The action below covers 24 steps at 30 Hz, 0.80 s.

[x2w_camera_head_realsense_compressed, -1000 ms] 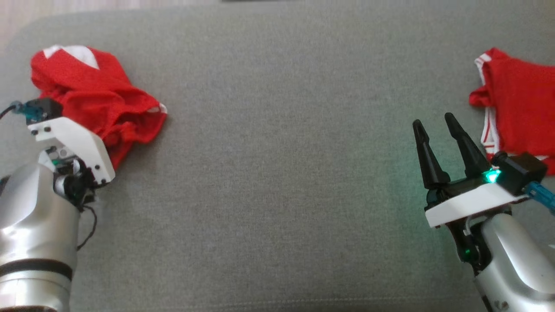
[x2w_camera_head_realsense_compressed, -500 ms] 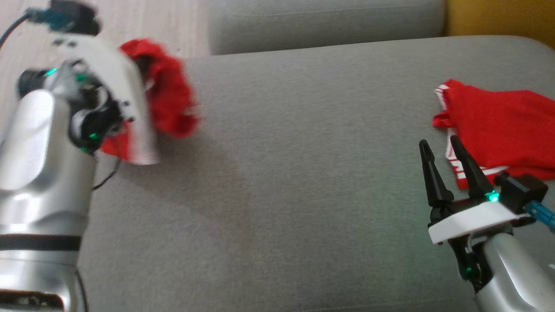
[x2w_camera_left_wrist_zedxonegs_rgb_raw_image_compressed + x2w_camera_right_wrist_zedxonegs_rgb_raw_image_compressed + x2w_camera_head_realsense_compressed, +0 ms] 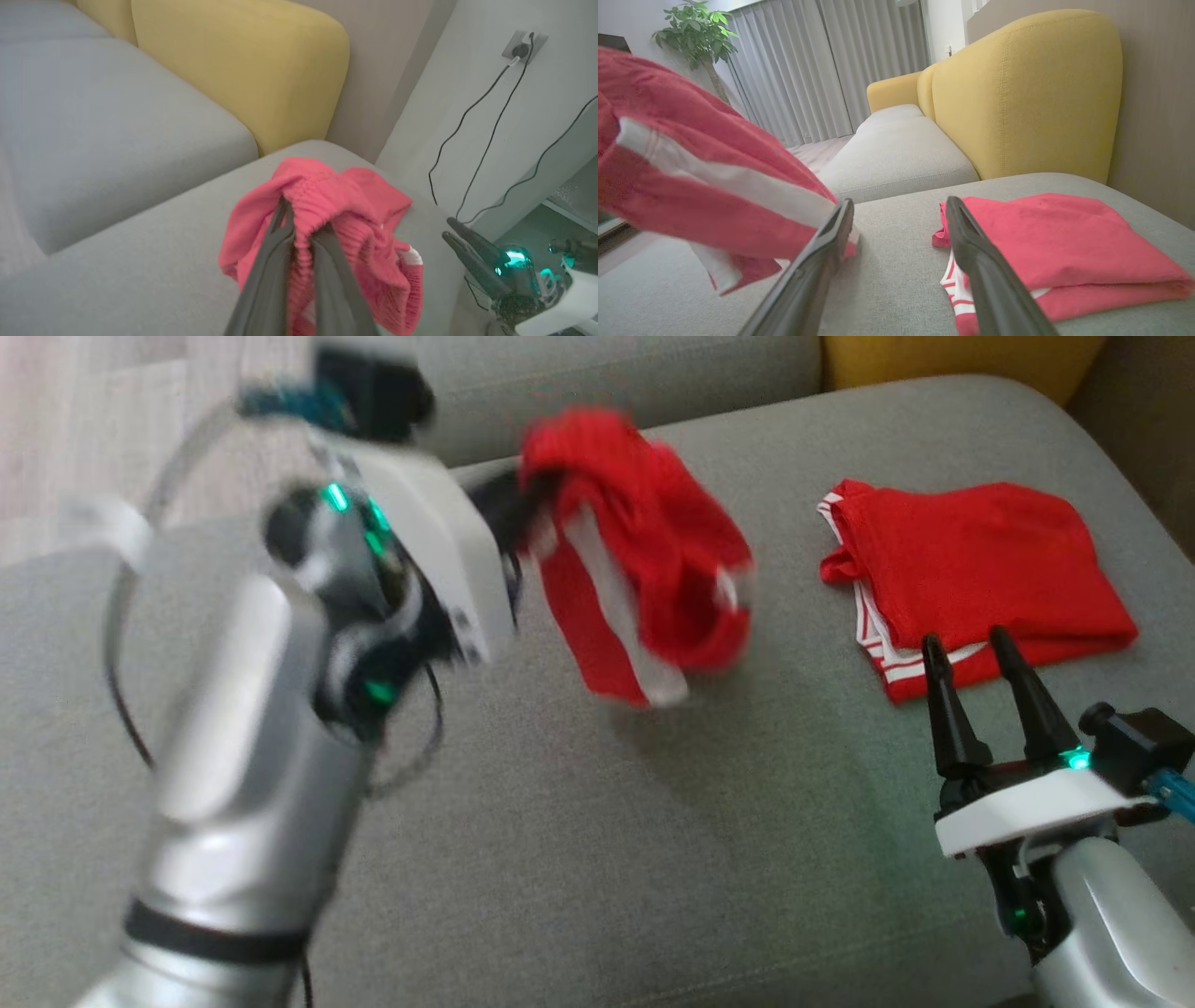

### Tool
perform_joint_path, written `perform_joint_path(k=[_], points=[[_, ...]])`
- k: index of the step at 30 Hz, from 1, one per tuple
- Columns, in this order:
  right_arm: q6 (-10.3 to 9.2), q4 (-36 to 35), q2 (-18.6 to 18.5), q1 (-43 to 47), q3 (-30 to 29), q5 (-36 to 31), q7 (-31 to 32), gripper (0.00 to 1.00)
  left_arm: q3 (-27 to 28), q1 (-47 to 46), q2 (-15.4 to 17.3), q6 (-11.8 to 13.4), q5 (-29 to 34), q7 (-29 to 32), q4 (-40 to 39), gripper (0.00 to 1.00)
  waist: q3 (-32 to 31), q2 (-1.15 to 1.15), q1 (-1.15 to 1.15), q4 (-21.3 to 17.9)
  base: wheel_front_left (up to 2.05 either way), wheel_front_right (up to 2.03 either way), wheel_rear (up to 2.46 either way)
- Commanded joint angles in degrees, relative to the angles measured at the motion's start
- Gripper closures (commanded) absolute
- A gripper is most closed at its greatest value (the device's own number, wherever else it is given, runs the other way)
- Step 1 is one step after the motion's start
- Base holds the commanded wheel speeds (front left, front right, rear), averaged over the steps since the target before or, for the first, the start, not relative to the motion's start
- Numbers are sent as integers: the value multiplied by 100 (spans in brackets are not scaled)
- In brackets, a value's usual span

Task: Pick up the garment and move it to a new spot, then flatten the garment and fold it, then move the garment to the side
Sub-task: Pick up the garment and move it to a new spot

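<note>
Gripping garment [image 3: 644, 551] aloft, left gripper [image 3: 301, 228] | right gripper [image 3: 964, 637] spread, empty | folded cloth [image 3: 980, 560] near cushion [image 3: 653, 821] edge

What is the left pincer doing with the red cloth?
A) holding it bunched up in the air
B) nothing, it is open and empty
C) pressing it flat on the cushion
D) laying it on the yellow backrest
A: the left pincer is shut on the crumpled red garment, which hangs from it above the grey cushion.
</note>
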Motion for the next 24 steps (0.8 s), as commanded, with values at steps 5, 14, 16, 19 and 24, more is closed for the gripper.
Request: perform_joint_path(k=[5, 14, 16, 19, 24], points=[[-4, -166, -10, -108, 188, 49, -62, 0, -105, 558, -98, -33, 157, -1000, 628, 100, 153, 0, 0, -99, 0, 0, 0], [-4, -30, 35, -264, 495, 143, -62, 0, -749, 760, -307, -152, 457, -2951, 2998, 0, 181, 0, 0, -122, 0, 0, 0], [-4, -29, 3, -240, 477, 160, -62, 0, -835, 598, -308, -162, 533, -3179, 3179, 0, 168, 0, 0, -40, 0, 0, 0], [-4, -39, -28, -195, 443, 159, -62, 0, -901, 331, -148, -170, 698, -3468, 3242, 0, 134, 0, 0, 82, 0, 0, 0], [-4, -127, -78, -98, 291, 102, -62, 0, -795, 200, 313, -15, 898, -3874, 2807, 0, 22, 0, 0, 275, 0, 0, 0]])
